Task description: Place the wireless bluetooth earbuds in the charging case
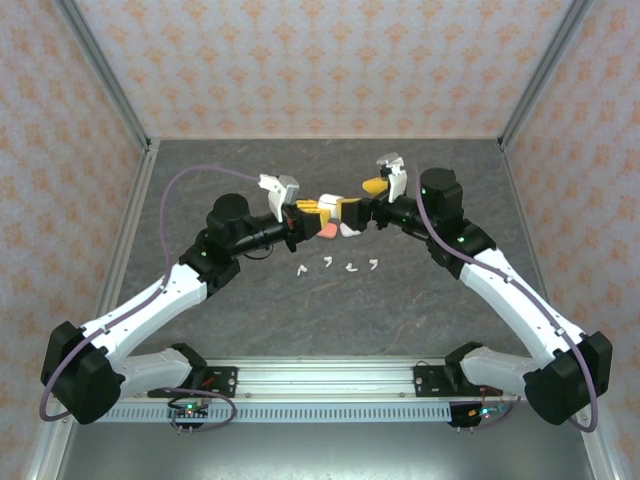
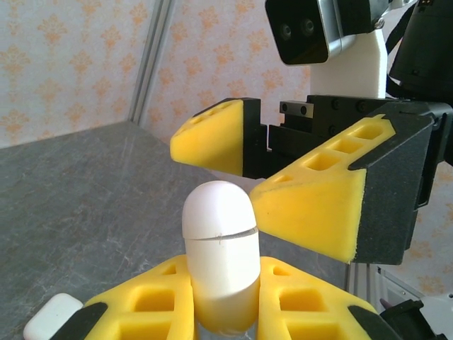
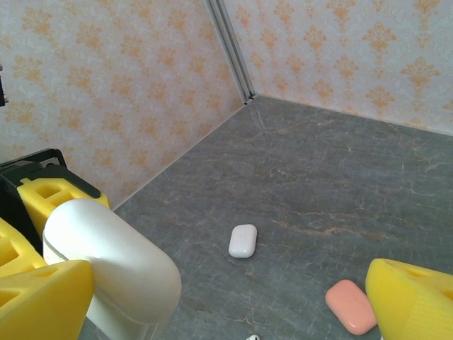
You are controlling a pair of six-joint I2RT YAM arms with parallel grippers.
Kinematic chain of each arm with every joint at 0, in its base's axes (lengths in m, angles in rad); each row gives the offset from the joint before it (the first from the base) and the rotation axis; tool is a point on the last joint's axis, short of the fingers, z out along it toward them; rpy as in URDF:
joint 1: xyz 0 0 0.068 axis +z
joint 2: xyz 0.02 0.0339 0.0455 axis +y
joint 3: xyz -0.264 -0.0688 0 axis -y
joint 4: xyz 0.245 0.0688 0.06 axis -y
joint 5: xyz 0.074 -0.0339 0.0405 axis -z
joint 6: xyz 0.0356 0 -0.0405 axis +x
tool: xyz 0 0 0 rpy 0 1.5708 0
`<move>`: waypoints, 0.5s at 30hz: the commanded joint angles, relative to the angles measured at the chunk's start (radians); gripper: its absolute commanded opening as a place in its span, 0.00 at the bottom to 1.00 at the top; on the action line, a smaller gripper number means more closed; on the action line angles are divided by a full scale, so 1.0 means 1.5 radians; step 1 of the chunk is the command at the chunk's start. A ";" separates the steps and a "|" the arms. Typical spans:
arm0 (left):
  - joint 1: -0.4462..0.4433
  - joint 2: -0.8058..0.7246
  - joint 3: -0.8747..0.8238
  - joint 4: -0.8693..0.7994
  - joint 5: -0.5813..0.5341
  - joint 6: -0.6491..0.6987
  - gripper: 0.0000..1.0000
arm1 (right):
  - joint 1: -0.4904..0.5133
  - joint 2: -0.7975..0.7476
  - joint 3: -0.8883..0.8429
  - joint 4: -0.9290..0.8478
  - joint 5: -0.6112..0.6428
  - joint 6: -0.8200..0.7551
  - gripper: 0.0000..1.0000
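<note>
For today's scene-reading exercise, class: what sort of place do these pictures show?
Probably a robot test cell: orange-patterned wall panels, a silver aluminium mounting rail, and a grey stone-look tabletop.

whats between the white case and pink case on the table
Bare table between white case and pink case, in the right wrist view.

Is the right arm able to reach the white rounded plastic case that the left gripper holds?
Probably yes: the open right gripper sits at the white rounded plastic case, with nothing between them.
</note>
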 commanded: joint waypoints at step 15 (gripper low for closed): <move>-0.012 -0.007 0.012 -0.017 0.000 0.046 0.00 | -0.013 -0.019 0.051 -0.013 0.017 0.009 0.99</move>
